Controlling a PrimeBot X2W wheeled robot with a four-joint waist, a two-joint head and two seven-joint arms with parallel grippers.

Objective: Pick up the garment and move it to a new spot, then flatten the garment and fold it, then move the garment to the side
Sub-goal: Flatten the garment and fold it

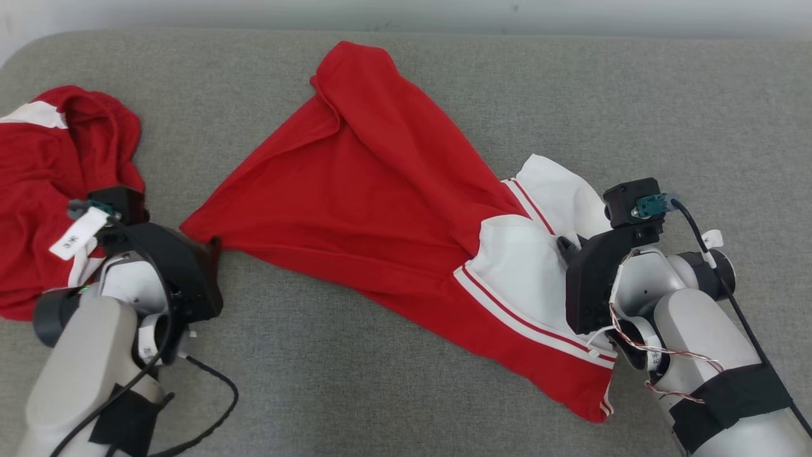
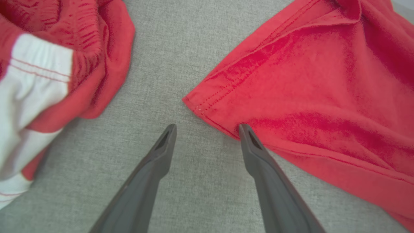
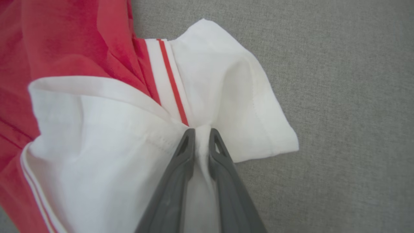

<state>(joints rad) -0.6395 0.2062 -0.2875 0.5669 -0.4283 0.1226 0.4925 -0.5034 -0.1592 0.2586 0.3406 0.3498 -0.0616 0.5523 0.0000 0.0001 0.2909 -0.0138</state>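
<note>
- The right pincer (image 3: 202, 132) is clamped on a white fold of the garment (image 1: 380, 209), spread on the grey surface (image 1: 444, 393)
- The left pincer (image 2: 207, 129) stands apart, just beside its red corner

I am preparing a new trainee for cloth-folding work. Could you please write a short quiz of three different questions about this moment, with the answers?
1. True or false: the right gripper is closed on the white sleeve of the garment.
2. Choose one. The left gripper is:
A) open, beside a red corner of the garment
B) closed on the garment's red corner
C) holding a folded towel
3. Short answer: on which side of the robot does the second garment lie on the grey surface?

Key: 1 true; 2 A; 3 its left.
</note>
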